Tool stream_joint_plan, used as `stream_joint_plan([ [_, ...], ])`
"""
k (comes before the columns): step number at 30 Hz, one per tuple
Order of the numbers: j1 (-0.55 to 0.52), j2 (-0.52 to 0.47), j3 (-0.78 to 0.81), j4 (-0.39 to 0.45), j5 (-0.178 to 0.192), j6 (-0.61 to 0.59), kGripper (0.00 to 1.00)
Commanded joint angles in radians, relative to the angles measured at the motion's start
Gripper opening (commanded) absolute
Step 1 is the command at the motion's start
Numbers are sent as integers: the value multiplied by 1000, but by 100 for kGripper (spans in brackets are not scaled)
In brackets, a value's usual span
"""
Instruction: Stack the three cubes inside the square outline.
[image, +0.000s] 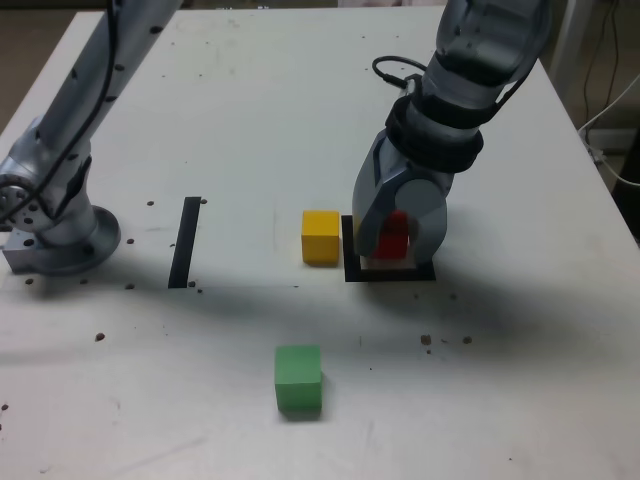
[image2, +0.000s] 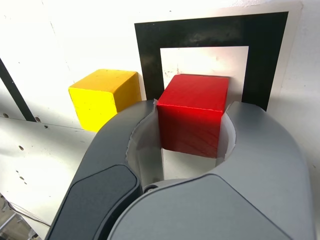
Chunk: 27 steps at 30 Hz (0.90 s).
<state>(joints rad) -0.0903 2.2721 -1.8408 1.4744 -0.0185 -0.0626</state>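
Red cube (image2: 192, 114) sits clamped between pincer (image2: 192, 131) jaws.

The red cube (image2: 192, 112) sits over the black square outline (image2: 150, 55). The yellow cube (image: 321, 236) lies just beside it. The green cube (image: 298, 379) lies well apart.

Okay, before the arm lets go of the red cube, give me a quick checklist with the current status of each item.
1. Gripper shut on red cube: ok.
2. Red cube over the square outline: ok.
3. Cube resting flat on the table: cannot tell.
4. Cube squared with the outline: ok.
5. Yellow cube clear of the fingers, just outside the outline: ok.
6. Green cube unobstructed for later pickup: ok.
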Motion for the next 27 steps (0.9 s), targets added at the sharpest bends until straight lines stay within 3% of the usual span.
stream_joint_plan([
  [1,1,6,3,0,1,2,38],
  [6,1,5,14,-4,-1,7,81],
  [8,1,3,17,-4,-2,7,90],
  [16,1,-12,29,1,6,4,97],
  [27,2,-135,125,12,70,-63,99],
])
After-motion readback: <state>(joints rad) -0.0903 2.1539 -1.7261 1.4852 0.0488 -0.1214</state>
